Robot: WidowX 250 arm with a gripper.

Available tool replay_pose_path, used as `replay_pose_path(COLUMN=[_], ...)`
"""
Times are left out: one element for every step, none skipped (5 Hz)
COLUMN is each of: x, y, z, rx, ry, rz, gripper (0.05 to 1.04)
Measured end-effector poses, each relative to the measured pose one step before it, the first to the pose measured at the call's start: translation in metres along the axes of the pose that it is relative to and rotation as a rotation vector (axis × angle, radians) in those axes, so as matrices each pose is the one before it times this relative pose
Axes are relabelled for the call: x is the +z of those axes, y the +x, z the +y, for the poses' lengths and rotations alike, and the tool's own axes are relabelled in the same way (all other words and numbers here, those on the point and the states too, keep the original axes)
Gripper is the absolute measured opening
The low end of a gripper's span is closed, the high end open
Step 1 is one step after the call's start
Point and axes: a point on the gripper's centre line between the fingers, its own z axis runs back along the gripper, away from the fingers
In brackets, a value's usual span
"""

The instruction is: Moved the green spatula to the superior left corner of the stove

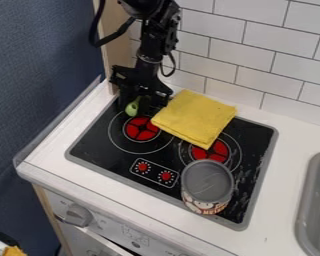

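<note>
- Nearest us, the can [207,187] stands clear of the stove's [96,145] goal corner.
- Gripper [141,104] is low at the spatula [132,108], probably for placing; clamped or apart, we cannot tell.

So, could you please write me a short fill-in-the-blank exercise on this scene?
1. The green spatula is by the gripper, near the upper ____ corner of the stove.
2. The folded cloth that overlaps the stove's far edge is ____ in colour.
3. Between the stove's two round knobs and the sink stands a ____ with a printed side.
4. As the camera sees it, the sink lies to the ____ of the stove.

Missing words: left; yellow; can; right.
</note>
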Motion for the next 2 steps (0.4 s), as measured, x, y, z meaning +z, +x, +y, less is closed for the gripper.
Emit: replay_pose_path(x=[-0.00313, 0.00031], y=[-0.00848, -0.00216], z=[-0.00456, 0.00176], rx=[0.0035, 0.0345], ry=[-0.0294, -0.0308], rz=[0.001, 0.0065], gripper=[0.482, 0.788])
